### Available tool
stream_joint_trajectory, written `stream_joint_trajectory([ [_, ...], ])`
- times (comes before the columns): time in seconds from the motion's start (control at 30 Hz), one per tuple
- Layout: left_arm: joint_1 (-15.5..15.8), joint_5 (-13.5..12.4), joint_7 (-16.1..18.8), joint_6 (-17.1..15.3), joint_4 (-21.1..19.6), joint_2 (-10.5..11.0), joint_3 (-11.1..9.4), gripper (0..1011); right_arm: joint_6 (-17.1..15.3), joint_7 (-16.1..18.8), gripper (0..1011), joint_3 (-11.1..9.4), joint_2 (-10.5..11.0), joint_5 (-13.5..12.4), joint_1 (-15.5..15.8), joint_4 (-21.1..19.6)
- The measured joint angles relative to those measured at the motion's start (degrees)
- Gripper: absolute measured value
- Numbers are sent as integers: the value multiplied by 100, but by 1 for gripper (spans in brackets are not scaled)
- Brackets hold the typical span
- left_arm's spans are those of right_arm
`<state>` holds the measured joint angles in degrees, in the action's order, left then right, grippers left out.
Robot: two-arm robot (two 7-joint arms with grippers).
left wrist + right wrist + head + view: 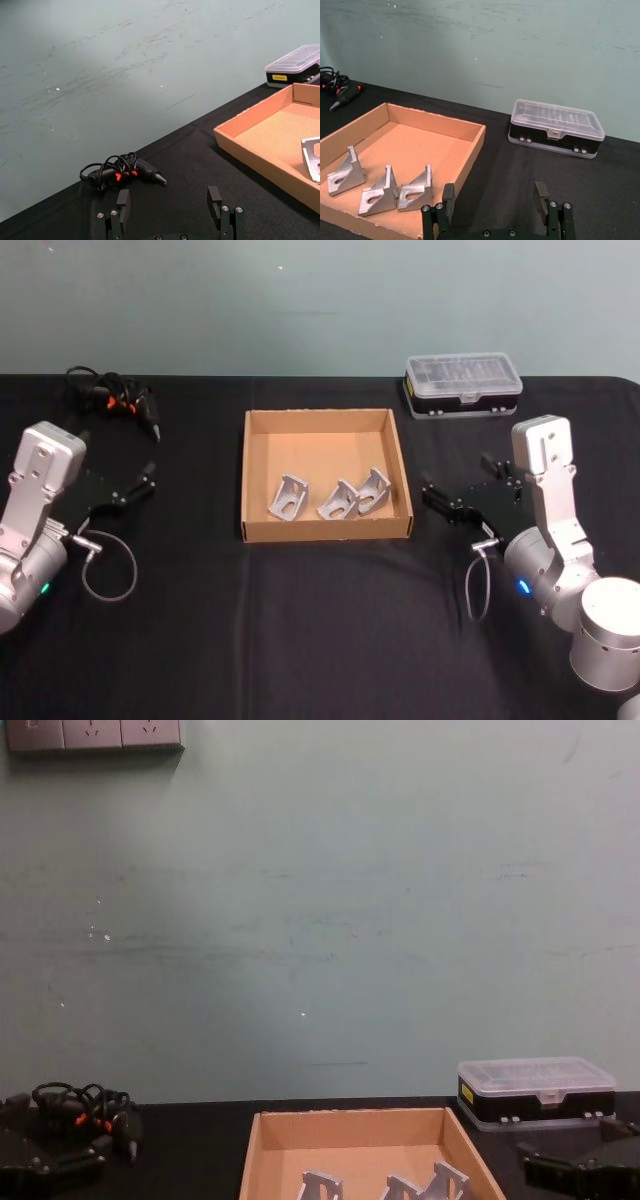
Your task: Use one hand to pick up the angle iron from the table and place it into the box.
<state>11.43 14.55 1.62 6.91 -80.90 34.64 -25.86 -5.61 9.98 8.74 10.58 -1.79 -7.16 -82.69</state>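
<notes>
Inside the box [325, 435], toward its near wall, three silver angle irons lie in a row on the tan floor: the left angle iron [288, 497], the middle angle iron [338, 502] and the right angle iron [373, 492]. The middle and right ones sit just beside each other, perhaps touching, while the left one lies a little apart. The right wrist view shows all three resting on their flat bases with the triangular ribs upright. The box sits at the middle of the table [320, 640], its low walls open to the top.

To the right of the box, the right gripper [438, 498] hovers low over the black tabletop, pointing toward the box's right wall, its jaws spread wide and holding nothing. To the left, well apart from the box, the left gripper [140, 482] is likewise spread wide and empty, aimed toward the box.

Beyond the box on the right, near the table's far edge, stands a black plastic case [463, 385] with a clear lid. At the far left lies a bundle of black cable [110, 395] with orange marks and a dark pointed tool
</notes>
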Motion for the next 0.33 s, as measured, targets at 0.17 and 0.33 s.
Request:
stream_joint_trajectory([
  [0.17, 0, 0, 0, 0, 0, 0, 0, 1011, -3, 1, 1003, 1, 0, 2, -2, 0],
  [0.33, 0, 0, 0, 0, 0, 0, 0, 1011, -6, 1, 1002, 2, 0, 4, -4, 0],
])
